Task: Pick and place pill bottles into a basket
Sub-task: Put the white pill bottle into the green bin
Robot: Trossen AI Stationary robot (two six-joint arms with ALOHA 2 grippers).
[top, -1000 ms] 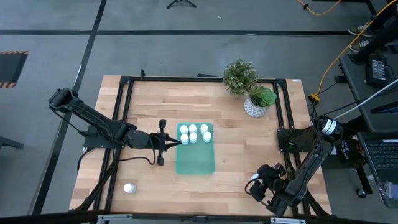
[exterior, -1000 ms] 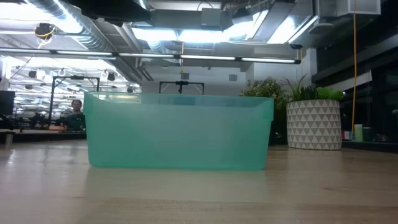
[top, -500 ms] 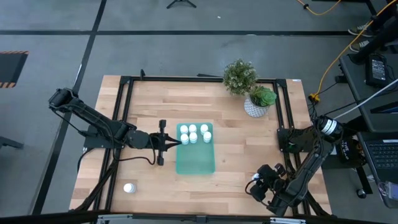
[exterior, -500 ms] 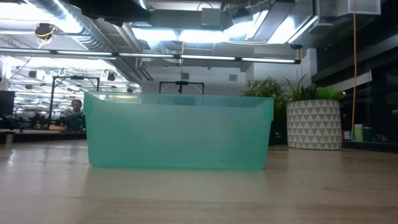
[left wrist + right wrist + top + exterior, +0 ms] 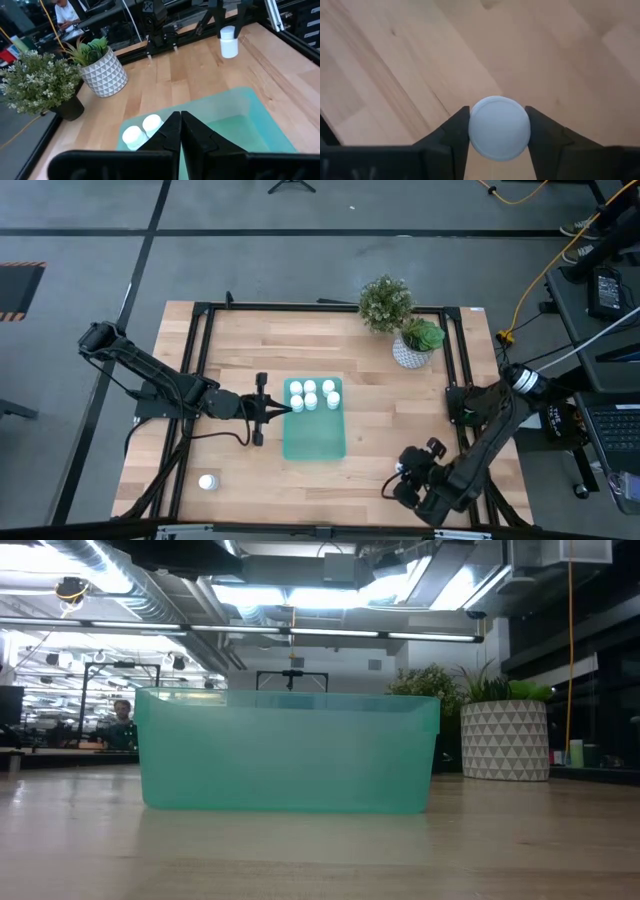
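The teal basket (image 5: 314, 432) lies mid-table and fills the low view (image 5: 288, 752). Several white pill bottles (image 5: 311, 394) stand in its far end. Two of them show in the left wrist view (image 5: 143, 130). One more bottle (image 5: 208, 481) stands on the table at the near left. My left gripper (image 5: 277, 410) is shut and empty at the basket's left side (image 5: 180, 125). My right gripper (image 5: 395, 486) is near the table's near right, shut on a white pill bottle (image 5: 499, 128). That bottle also shows in the left wrist view (image 5: 228, 42). My right gripper pinches the bottle between its two fingers, one on each side of its round top (image 5: 475, 131). The fingers (image 5: 456, 131) come from above, pointing down. The bottle stands upright in the hold (image 5: 228, 47). Whether its base is off the table I cannot tell.
A white patterned plant pot (image 5: 408, 352) and a bushy plant (image 5: 385, 302) stand at the far right. A black frame (image 5: 195, 370) runs along the table's edges. Bare wood lies between the basket and my right gripper.
My right gripper has gone a little toward the table's left edge, toward the basket, and has shut on the bottle.
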